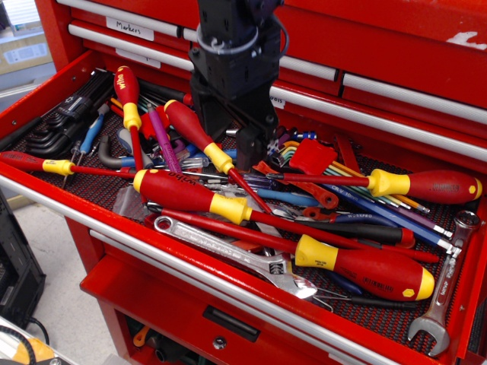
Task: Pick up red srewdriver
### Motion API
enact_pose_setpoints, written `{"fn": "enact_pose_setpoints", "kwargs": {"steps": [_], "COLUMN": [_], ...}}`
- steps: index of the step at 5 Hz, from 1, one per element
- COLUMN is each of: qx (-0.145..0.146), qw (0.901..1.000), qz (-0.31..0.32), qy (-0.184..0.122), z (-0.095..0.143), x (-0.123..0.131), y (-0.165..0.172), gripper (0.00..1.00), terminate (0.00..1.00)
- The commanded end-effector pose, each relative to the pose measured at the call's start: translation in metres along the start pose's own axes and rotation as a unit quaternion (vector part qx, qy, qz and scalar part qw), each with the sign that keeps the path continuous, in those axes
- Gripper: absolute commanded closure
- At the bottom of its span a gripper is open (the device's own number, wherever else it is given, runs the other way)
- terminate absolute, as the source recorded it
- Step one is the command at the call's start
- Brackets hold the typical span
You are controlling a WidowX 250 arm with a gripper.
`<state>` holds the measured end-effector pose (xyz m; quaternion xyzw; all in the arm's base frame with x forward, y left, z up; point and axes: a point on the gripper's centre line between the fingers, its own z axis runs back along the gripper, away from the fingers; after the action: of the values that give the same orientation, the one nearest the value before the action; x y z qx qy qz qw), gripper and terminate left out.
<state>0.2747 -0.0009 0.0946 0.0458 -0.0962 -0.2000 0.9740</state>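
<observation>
At the front edge of the open drawer (228,285), an adjustable wrench (236,255) was seen, and near the front right corner a combination wrench (445,293). Just behind the adjustable wrench the red srewdriver (190,195) was laid almost parallel to the front edge, its yellow butt cap toward the left and its long red shaft running to the right over other tools. A second large screwdriver (365,268), with its butt to the right, was placed in front of that shaft. Farther back, toward the rear edge, the gripper (228,144) was held above the clutter, apart from the target; its fingers were seen well separated, and nothing was held between them. The approach step was judged to be in hand. For the next move, a descent toward the thick handle would be needed, with the fingers set across it. The drawer floor was covered by a dark mesh liner (95,190). Behind, closed red drawers (380,53) with labels were seen.
</observation>
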Motion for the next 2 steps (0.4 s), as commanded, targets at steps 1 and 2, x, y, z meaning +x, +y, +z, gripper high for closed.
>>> {"fn": "enact_pose_setpoints", "kwargs": {"steps": [1,2], "qx": [0.001,-0.024], "qw": [0.9971,0.9927], "qz": [-0.077,-0.118], "qy": [0.004,0.011], "z": [-0.022,-0.035], "x": [-0.004,-0.009], "y": [0.011,0.011], "gripper": [0.0,0.0], "terminate": [0.0,0.0]}}
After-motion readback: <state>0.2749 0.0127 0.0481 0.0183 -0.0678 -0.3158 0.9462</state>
